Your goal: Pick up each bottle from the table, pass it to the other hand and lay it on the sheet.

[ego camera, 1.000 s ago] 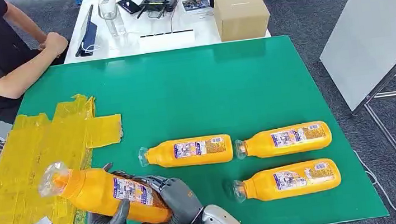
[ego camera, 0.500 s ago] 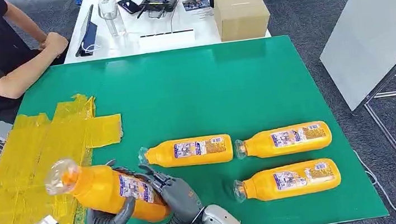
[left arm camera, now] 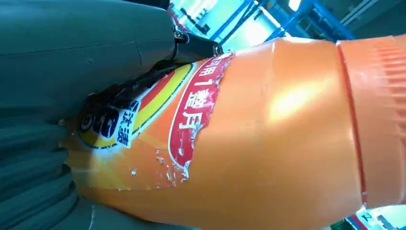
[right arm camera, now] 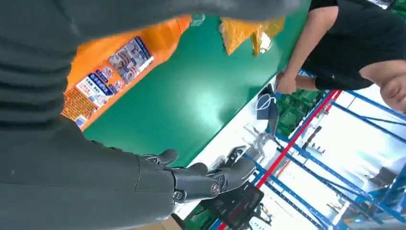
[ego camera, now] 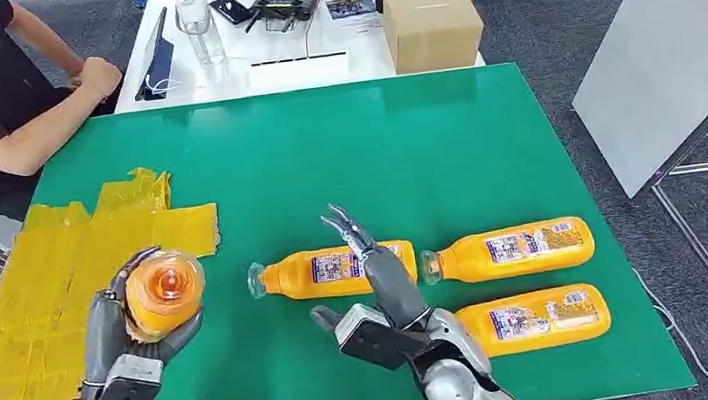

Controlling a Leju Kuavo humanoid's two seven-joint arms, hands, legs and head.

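Left hand (ego camera: 128, 331) grasping orange juice bottle (ego camera: 163, 292) cap-up near table's left edge, red-yellow Chinese label, right hand (ego camera: 381, 297) released, fingers spread.

Grey carpet floor (ego camera: 549, 7); white desk (ego camera: 215, 75) behind green table; white table (ego camera: 662, 64) at right.
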